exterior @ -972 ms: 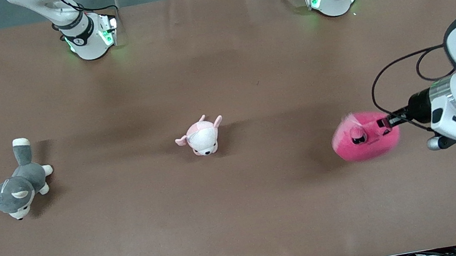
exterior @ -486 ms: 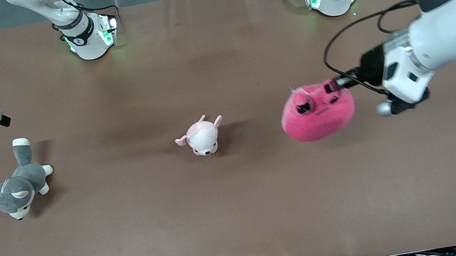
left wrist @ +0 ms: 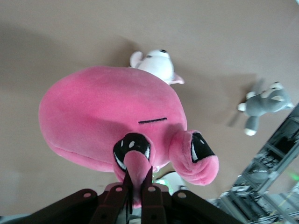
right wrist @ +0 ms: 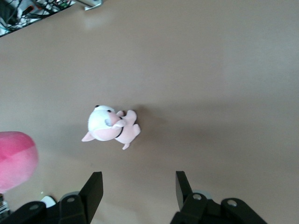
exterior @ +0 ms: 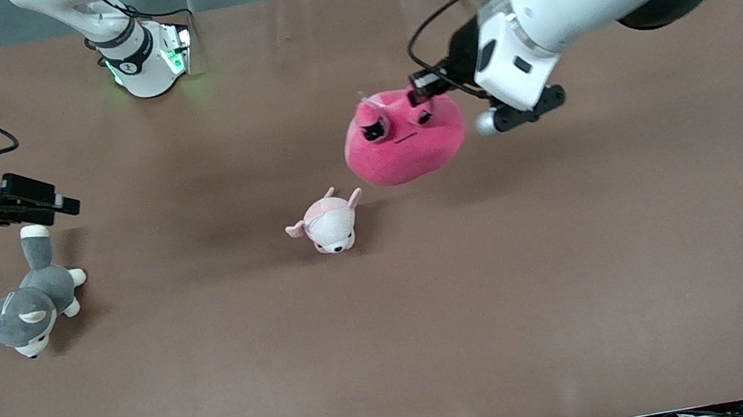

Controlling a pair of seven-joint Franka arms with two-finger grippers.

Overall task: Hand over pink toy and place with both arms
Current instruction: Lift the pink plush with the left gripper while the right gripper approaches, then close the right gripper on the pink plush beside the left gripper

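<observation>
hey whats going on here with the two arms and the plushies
The left gripper is shut on a nub of the large hot-pink round plush toy, holding it in the air above the brown table, near the small pale pink-and-white puppy plush. The right gripper hangs open over the table just above the grey-and-white husky plush at the right arm's end. No handover has happened yet.

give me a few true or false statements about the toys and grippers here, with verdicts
1. The left gripper is shut on the pink toy. True.
2. The pink toy rests on the table. False: it hangs in the air.
3. The right gripper holds the puppy plush. False: its fingers are open and empty.
4. The grey husky plush lies toward the right arm's end of the table. True.
</observation>
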